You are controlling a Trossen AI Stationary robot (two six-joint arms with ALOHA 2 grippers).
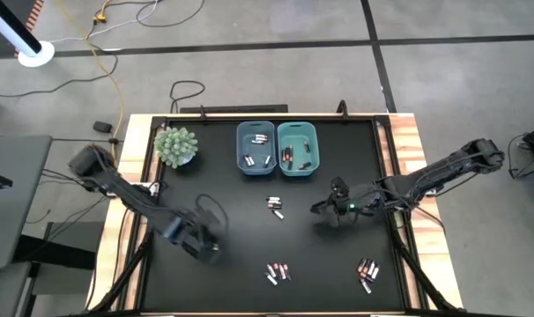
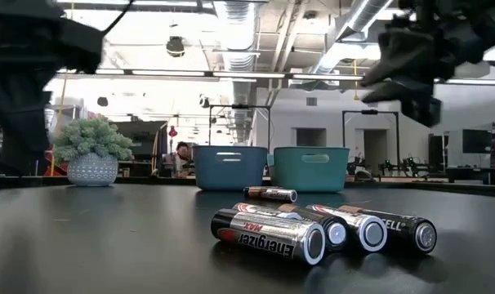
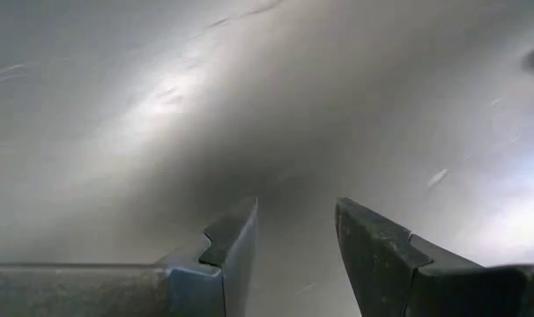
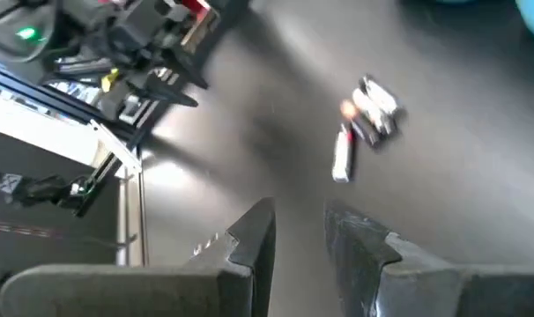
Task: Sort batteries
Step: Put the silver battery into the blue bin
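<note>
Batteries lie in three small groups on the black table: one in the middle (image 1: 275, 205), one near the front edge (image 1: 278, 272) and one at the front right (image 1: 367, 273). The front group shows close up in the low view (image 2: 272, 235). More batteries lie in the blue bin (image 1: 255, 148) and the teal bin (image 1: 298, 148) at the back. My left gripper (image 3: 295, 211) hangs open over bare table at the front left (image 1: 203, 244). My right gripper (image 4: 298, 216) is open with nothing between its fingers, just right of the middle group (image 4: 368, 114).
A small potted plant (image 1: 176, 145) stands at the back left, beside the blue bin. The table has a wooden rim (image 1: 408, 141). Bare black surface lies between the battery groups and in front of the bins.
</note>
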